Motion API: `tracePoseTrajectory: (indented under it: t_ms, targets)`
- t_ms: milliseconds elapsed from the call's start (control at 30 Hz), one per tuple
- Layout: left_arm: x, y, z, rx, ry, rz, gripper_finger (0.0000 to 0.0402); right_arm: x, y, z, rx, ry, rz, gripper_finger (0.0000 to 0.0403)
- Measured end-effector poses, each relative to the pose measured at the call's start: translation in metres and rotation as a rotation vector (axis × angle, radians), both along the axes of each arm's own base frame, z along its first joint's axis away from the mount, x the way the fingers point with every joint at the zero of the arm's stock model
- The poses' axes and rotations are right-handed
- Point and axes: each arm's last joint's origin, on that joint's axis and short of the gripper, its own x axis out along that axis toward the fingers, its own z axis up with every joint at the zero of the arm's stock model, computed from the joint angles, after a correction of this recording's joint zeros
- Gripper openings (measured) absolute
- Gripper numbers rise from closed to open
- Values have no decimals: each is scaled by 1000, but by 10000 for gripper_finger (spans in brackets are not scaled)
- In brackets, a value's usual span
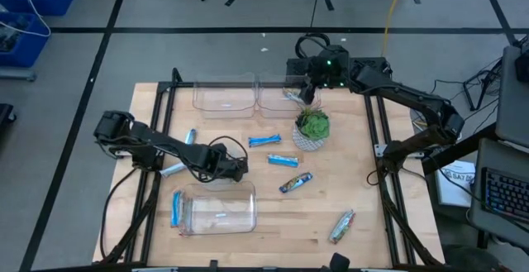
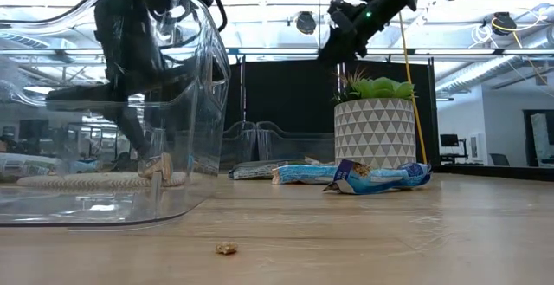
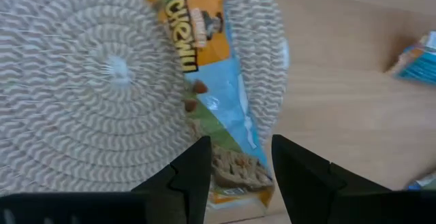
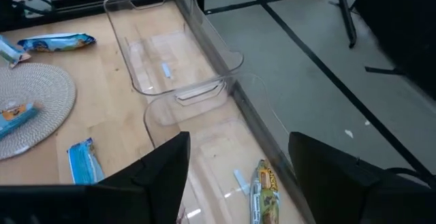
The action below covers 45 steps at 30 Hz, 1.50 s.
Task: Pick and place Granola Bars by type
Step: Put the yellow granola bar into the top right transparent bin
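Clearly we are mid-sort. Our left end effector (image 3: pixel 235 166) hangs low over a woven round mat (image 3: pixel 88 81) on the bench (image 1: pixel 364 239), fingers partly apart and straddling the lower end of a blue Chewy bar (image 3: pixel 214 94) that lies across the mat; whether they grip it we cannot tell. Our right end effector (image 4: pixel 235 166) stands wide and empty above the far clear tub (image 4: pixel 225 176), where one yellow-wrapped bar (image 4: pixel 266 193) already lies. Other bars (image 1: pixel 282 160) lie scattered mid-bench. We judge these bars light, with slick crinkly foil over a crumbly core, so we would pinch across the narrow middle, gently.
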Motion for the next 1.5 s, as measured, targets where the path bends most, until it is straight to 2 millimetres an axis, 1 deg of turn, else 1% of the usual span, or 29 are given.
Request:
tracePoseTrajectory:
  t_ms: [133,233,333,467,567,733,1000,1267,1500]
  targets:
    - [-1,0,0,-1,10,16,159,0,0,0,-1,1,4,240]
    - [-5,1,-4,4,68,18,159,0,0,0,7,-8,21,240]
    - [-4,2,-13,-16,111,18,159,0,1,0,7,-8,22,240]
    - [5,2,-20,-28,83,5,159,0,1,0,4,-7,24,240]
    - [9,4,-19,-31,38,13,159,0,1,0,2,-5,26,240]
    - [7,8,-8,18,-3,34,159,0,1,0,2,-4,26,240]
    - [7,14,-8,28,1,56,159,0,1,0,-1,-3,28,240]
    - [11,30,-7,25,-21,121,159,0,1,0,0,-3,28,240]
    - [11,47,-8,76,-11,183,159,1,1,0,15,-13,50,240]
